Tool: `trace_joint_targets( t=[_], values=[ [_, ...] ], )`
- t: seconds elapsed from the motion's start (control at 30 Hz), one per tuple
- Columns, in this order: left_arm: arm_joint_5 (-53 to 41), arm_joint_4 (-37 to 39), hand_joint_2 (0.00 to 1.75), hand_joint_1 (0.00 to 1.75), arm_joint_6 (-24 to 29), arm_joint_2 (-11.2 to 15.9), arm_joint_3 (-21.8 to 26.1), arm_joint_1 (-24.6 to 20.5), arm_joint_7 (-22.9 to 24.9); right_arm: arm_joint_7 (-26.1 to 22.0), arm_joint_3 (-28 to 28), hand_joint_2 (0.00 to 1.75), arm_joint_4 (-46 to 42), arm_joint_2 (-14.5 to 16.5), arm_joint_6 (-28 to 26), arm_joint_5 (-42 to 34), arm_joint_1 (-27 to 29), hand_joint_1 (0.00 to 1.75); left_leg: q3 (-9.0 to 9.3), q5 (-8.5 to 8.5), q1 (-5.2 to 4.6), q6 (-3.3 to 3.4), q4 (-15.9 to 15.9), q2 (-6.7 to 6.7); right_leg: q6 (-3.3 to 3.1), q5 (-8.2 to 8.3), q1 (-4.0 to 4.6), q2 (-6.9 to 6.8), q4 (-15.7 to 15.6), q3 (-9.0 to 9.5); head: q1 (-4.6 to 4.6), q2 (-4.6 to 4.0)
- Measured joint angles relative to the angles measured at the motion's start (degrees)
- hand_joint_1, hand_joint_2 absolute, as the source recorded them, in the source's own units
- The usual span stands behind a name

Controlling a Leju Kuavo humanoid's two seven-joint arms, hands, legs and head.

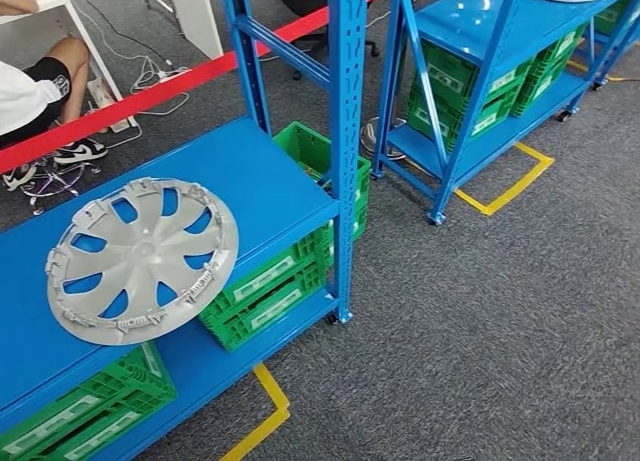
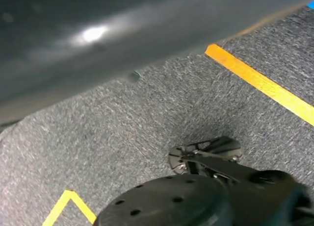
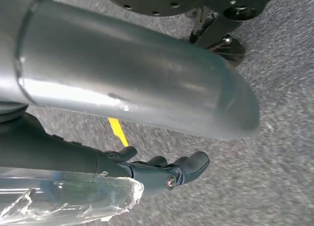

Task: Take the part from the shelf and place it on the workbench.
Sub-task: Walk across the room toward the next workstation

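Grey carpet floor (image 1: 490, 321) covers most of the head view, w/ yellow tape lines (image 1: 260, 421) marked on it. Next in size is the blue steel shelf (image 1: 272, 171) at the left; a second blue shelf (image 1: 490, 31) stands further back at the right, well apart from the first.

On the upper board of the near shelf lies the part, a silver-grey wheel cover (image 1: 142, 259), flat, near the front edge of the board. Nothing touches it. Green plastic crates (image 1: 279, 281) sit on the lower board under it, and two more green crates are at the bottom left. Similar crates fill the far shelf.

A red tape barrier (image 1: 173, 86) runs behind the near shelf. Behind it a person sits, a white shirt, black shorts, a leg and black-white shoes (image 1: 79, 151) visible.

Right hand (image 3: 163, 169) is seen in the right wrist view, hanging over the carpet: dark fingers stretched out and lying close together, holding nothing. Left hand: cannot tell its state, the left wrist view gives carpet and yellow tape.
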Motion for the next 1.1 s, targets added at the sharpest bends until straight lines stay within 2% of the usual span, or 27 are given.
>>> trace_joint_targets(
  t=[0.07, 0.1, 0.17, 0.2, 0.23, 0.3, 0.33, 0.37, 0.4, 0.43, 0.47, 0.5, 0.53, 0.6, 0.67, 0.7, 0.73, 0.77, 0.8, 0.83, 0.87, 0.9, 0.93, 0.97, 1.0, 1.03, 1.1],
  values=[
    [-0.3, 0.0, 0.0, 0.0, -0.3, 0.0, 0.2, -0.2, 0.0, -0.3, -0.1, 0.0, 0.1, 0.0, 0.0, 1.1, -0.2, 0.0, 2.91, 1.37, -0.53, 0.7, -5.6, 2.18, 0.49, -0.5, 0.26, -1.15, 0.0, 0.53, 0.07, 0.0],
    [-0.4, -0.1, 0.0, 0.0, -0.4, -0.1, 0.3, -0.3, 0.0, -0.5, -0.2, 0.0, 0.2, 0.0, -0.1, 1.7, -0.3, 0.0, 3.28, 1.25, -0.75, 0.95, -6.5, 2.53, 0.78, -0.67, 0.35, -1.7, -0.1, 0.74, 0.09, 0.0],
    [-0.6, -0.2, 0.0, 0.0, -0.2, -0.2, 0.9, -0.3, 0.1, -1.0, -0.3, 0.0, 0.3, 0.0, -0.5, 2.7, -0.5, 0.0, 3.31, 1.48, -0.73, 1.45, -7.0, 1.33, 1.36, -0.89, 0.29, -2.44, -0.3, 1.29, 0.1, 0.0],
    [-0.6, -0.2, 0.0, 0.0, 0.4, -0.4, 1.2, -0.2, 0.2, -1.2, -0.4, 0.0, 0.4, 0.0, -0.9, 3.1, -0.7, 0.0, 3.45, 1.71, -0.58, 1.74, -7.3, 0.75, 1.62, -1.34, 0.22, -1.65, 0.1, 1.3, 0.16, 0.0],
    [-0.5, -0.3, 0.0, 0.0, 1.3, -0.5, 1.5, -0.1, 0.4, -1.4, -0.4, 0.0, 0.5, 0.0, -1.3, 3.4, -0.8, 0.0, 3.58, 1.95, -0.4, 2.03, -7.7, 0.13, 1.87, -2.34, 0.15, -0.2, 1.5, 0.81, 0.3, 0.0],
    [0.0, -0.4, 0.0, 0.0, 3.3, -0.8, 1.8, -0.1, 1.0, -1.6, -0.4, 0.0, 0.8, 0.0, -2.0, 3.8, -0.7, 0.0, 3.71, 2.13, -0.22, 2.41, -7.9, -1.08, 2.15, -5.69, 0.03, 3.17, 7.8, -2.28, 0.67, 0.0],
    [0.4, -0.5, 0.0, 0.0, 4.1, -0.9, 1.8, -0.2, 1.3, -1.6, -0.4, 0.0, 1.0, 0.0, -2.2, 3.9, -0.7, 0.0, 3.7, 2.1, -0.22, 2.5, -7.9, -1.76, 2.23, -7.3, -0.02, 3.95, 11.7, -4.41, 0.78, 0.0],
    [0.7, -0.5, 0.0, 0.0, 4.5, -0.9, 1.8, -0.2, 1.5, -1.6, -0.4, 0.0, 1.1, 0.0, -2.3, 4.0, -0.6, 0.0, 3.74, 2.04, -0.24, 2.55, -7.9, -2.47, 2.31, -8.1, -0.05, 4.21, 14.7, -6.26, 0.81, 0.0],
    [1.0, -0.5, 0.0, 0.0, 4.8, -0.9, 1.8, -0.1, 1.6, -1.6, -0.5, 0.0, 1.3, 0.0, -2.4, 4.1, -0.5, 0.0, 3.83, 1.98, -0.24, 2.54, -7.9, -3.25, 2.36, -7.72, -0.07, 4.3, 15.9, -7.38, 0.81, 0.0],
    [1.1, -0.5, 0.0, 0.0, 4.9, -0.9, 1.9, -0.1, 1.7, -1.7, -0.5, 0.0, 1.4, 0.0, -2.5, 4.1, -0.5, 0.0, 3.99, 1.89, -0.21, 2.45, -7.9, -4.07, 2.41, -6.16, -0.12, 4.38, 15.0, -7.45, 0.83, 0.0],
    [1.3, -0.5, 0.0, 0.0, 5.0, -0.9, 1.9, -0.1, 1.8, -1.7, -0.5, 0.0, 1.5, 0.0, -2.6, 4.1, -0.5, 0.0, 4.23, 1.77, -0.16, 2.29, -7.9, -4.88, 2.44, -3.74, -0.21, 4.66, 12.0, -6.47, 0.82, 0.0],
    [1.4, -0.5, 0.0, 0.0, 5.0, -1.0, 1.8, -0.1, 1.9, -1.7, -0.5, 0.0, 1.6, 0.0, -2.6, 4.2, -0.5, 0.0, 4.44, 1.61, -0.09, 2.04, -7.8, -5.66, 2.46, -1.33, -0.38, 5.6, 7.9, -4.86, 0.85, 0.0],
    [1.5, -0.5, 0.0, 0.0, 5.0, -1.0, 1.8, -0.1, 2.0, -1.7, -0.5, 0.0, 1.6, 0.0, -2.7, 4.3, -0.5, 0.0, 4.6, 1.43, -0.12, 1.77, -7.7, -6.31, 2.48, 0.27, -0.56, 6.91, 4.3, -3.31, 0.89, 0.0],
    [1.7, -0.5, 0.0, 0.0, 5.1, -1.0, 1.7, -0.2, 2.1, -1.8, -0.5, 0.0, 1.8, 0.1, -2.9, 4.5, -0.5, 0.0, 4.57, 1.22, -0.14, 1.22, -7.6, -7.33, 2.14, 1.3, -0.73, 8.78, 0.6, -1.52, 0.91, 0.0],
    [1.8, -0.5, 0.0, 0.0, 5.4, -0.9, 1.6, -0.1, 2.2, -1.8, -0.5, 0.0, 1.9, 0.1, -3.0, 4.9, -0.4, 0.0, 4.3, 1.29, 0.11, 0.65, -7.6, -8.32, 1.33, 1.27, -0.47, 8.19, 0.3, -1.11, 0.88, 0.0],
    [1.9, -0.6, 0.0, 0.0, 5.5, -0.9, 1.6, -0.1, 2.2, -1.8, -0.5, 0.0, 2.0, 0.1, -3.0, 5.0, -0.4, 0.0, 4.14, 1.12, 0.23, 0.37, -7.4, -8.0, 0.91, 1.35, -0.41, 7.62, 0.2, -0.9, 0.88, 0.0],
    [2.1, -0.6, 0.0, 0.0, 5.7, -0.9, 1.6, -0.1, 2.3, -1.9, -0.5, 0.0, 2.0, 0.1, -3.0, 5.2, -0.4, 0.0, 3.7, 0.51, 0.27, 0.07, -6.5, -7.01, 0.46, 1.41, -0.38, 6.99, 0.1, -0.8, 0.73, 0.0],
    [2.2, -0.6, 0.0, 0.0, 6.0, -0.9, 1.5, -0.1, 2.3, -1.9, -0.6, 0.0, 2.0, 0.2, -3.1, 5.2, -0.5, 0.0, 2.8, -0.69, 0.24, -0.17, -4.5, -5.58, 0.12, 1.44, -0.41, 6.29, -0.1, -0.68, 0.59, 0.0],
    [2.2, -0.6, 0.0, 0.0, 6.2, -0.9, 1.4, -0.2, 2.3, -1.9, -0.6, 0.0, 2.0, 0.2, -3.1, 5.3, -0.5, 0.0, 1.33, -2.33, 0.23, -0.34, -1.5, -3.93, -0.16, 1.38, -0.36, 5.53, -0.2, -0.56, 0.43, 0.0],
    [2.2, -0.6, 0.0, 0.0, 6.4, -0.9, 1.3, -0.2, 2.3, -1.9, -0.6, 0.0, 2.0, 0.2, -3.1, 5.4, -0.4, 0.0, -0.57, -4.06, 0.26, -0.47, 2.3, -2.94, -0.36, 1.23, -0.26, 4.73, -0.2, -0.48, 0.32, 0.0],
    [2.2, -0.6, 0.0, 0.0, 6.7, -0.9, 1.2, -0.2, 2.4, -1.9, -0.6, 0.0, 2.0, 0.2, -3.1, 5.6, -0.4, 0.0, -2.44, -5.34, 0.34, -0.56, 5.8, -2.54, -0.51, 1.07, -0.15, 3.85, -0.2, -0.39, 0.31, 0.0],
    [2.2, -0.6, 0.0, 0.0, 6.9, -0.9, 1.1, -0.2, 2.4, -1.9, -0.6, 0.0, 2.1, 0.2, -3.1, 5.7, -0.3, 0.0, -3.7, -5.71, 0.39, -0.58, 8.0, -2.37, -0.58, 0.9, -0.05, 2.98, -0.2, -0.27, 0.32, 0.0],
    [2.1, -0.6, 0.0, 0.0, 7.0, -0.9, 1.1, -0.2, 2.4, -1.9, -0.6, 0.0, 2.1, 0.2, -3.1, 5.9, -0.3, 0.0, -4.06, -5.03, 0.41, -0.52, 8.3, -2.26, -0.6, 0.72, 0.04, 2.14, -0.2, -0.12, 0.33, 0.0],
    [2.0, -0.6, 0.0, 0.0, 7.3, -0.9, 1.1, -0.2, 2.4, -1.9, -0.6, 0.0, 2.1, 0.2, -3.1, 6.0, -0.4, 0.0, -3.33, -3.36, 0.39, -0.35, 6.6, -2.02, -0.6, 0.52, 0.12, 1.36, -0.2, 0.13, 0.33, 0.0],
    [1.9, -0.6, 0.0, 0.0, 7.5, -0.9, 1.1, -0.2, 2.4, -1.9, -0.6, 0.0, 2.1, 0.2, -3.2, 6.2, -0.4, 0.0, -1.74, -1.14, 0.26, -0.01, 3.4, -1.13, -0.56, 0.3, 0.21, 0.66, -0.2, 0.41, 0.33, 0.0],
    [1.6, -0.6, 0.0, 0.0, 7.8, -0.9, 1.1, -0.2, 2.4, -2.0, -0.5, 0.0, 2.1, 0.2, -3.2, 6.3, -0.4, 0.0, 0.09, 0.56, -0.07, 0.39, -0.3, 0.67, -0.43, 0.0, 0.36, 0.01, -0.2, 0.6, 0.34, 0.0],
    [0.8, -0.6, 0.0, 0.0, 8.4, -0.9, 1.0, -0.4, 2.3, -2.0, -0.4, 0.0, 2.1, 0.3, -3.4, 6.4, -0.4, 0.0, 2.62, 1.84, -0.77, 1.15, -5.4, 3.71, 0.07, -0.66, 0.67, -1.22, -0.1, 0.83, 0.34, 0.0]
  ],
)
